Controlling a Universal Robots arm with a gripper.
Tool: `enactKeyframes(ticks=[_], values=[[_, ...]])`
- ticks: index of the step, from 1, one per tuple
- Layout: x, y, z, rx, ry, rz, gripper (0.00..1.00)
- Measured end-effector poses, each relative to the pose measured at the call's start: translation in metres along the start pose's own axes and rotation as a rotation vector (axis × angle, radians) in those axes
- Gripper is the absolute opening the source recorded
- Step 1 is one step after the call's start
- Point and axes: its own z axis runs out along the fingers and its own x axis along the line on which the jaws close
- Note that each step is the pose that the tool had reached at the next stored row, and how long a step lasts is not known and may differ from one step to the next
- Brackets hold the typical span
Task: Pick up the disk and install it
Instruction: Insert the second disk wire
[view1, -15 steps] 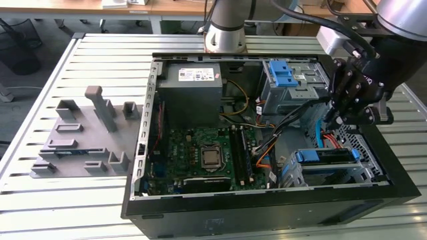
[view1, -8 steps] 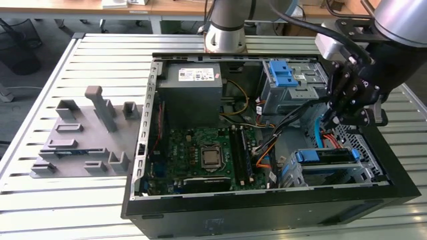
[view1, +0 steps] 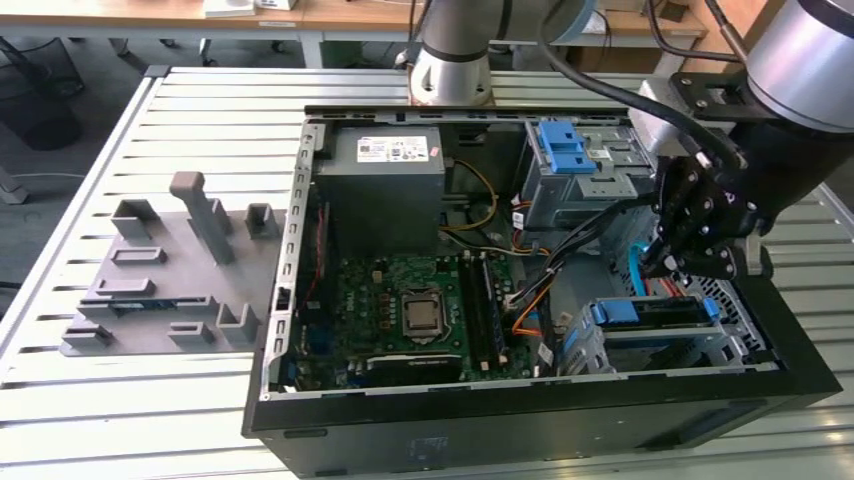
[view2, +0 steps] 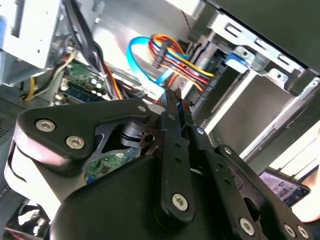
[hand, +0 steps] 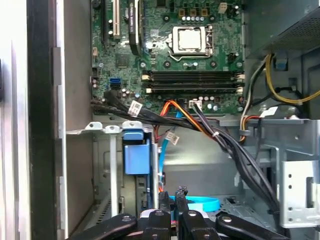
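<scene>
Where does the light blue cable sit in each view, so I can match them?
Exterior view: light blue cable curves inside the computer case, toward the exterior view's right.
Second wrist view: it loops beside the multicoloured wire bundle.
First wrist view: it curls near the black cable bundle.
Shared landmark: green motherboard.

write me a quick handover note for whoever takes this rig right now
Gripper: inside the open computer case, just above the drive cage at the exterior view's right, no disk in it.
Disk: in its blue carrier, sitting in that cage.
Done: disk looks picked up and placed.
Left: confirm it is fully seated, which can't be judged from here.
</scene>
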Motion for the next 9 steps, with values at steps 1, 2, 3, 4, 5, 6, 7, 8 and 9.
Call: enactKeyframes(ticks=[1, 2, 3, 4, 5, 6, 7, 8, 9], values=[[0.0030, -0.0001, 0.0013, 0.0000, -0.0001, 0.000, 0.16], [0.0060, -0.0003, 0.0025, 0.0000, -0.0002, 0.000, 0.16], [0.0084, -0.0003, 0.0033, 0.0000, -0.0002, 0.000, 0.16], [0.0109, -0.0004, 0.0040, 0.0000, -0.0001, 0.000, 0.16], [0.0122, -0.0005, 0.0045, 0.0000, 0.0000, 0.000, 0.16], [0.0124, -0.0005, 0.0047, 0.0000, -0.0003, 0.000, 0.16], [0.0124, -0.0005, 0.0047, 0.0000, -0.0002, 0.000, 0.16], [0.0124, -0.0005, 0.0047, 0.0000, -0.0002, 0.000, 0.16], [0.0129, -0.0005, 0.0050, 0.0000, -0.0001, 0.000, 0.16]])
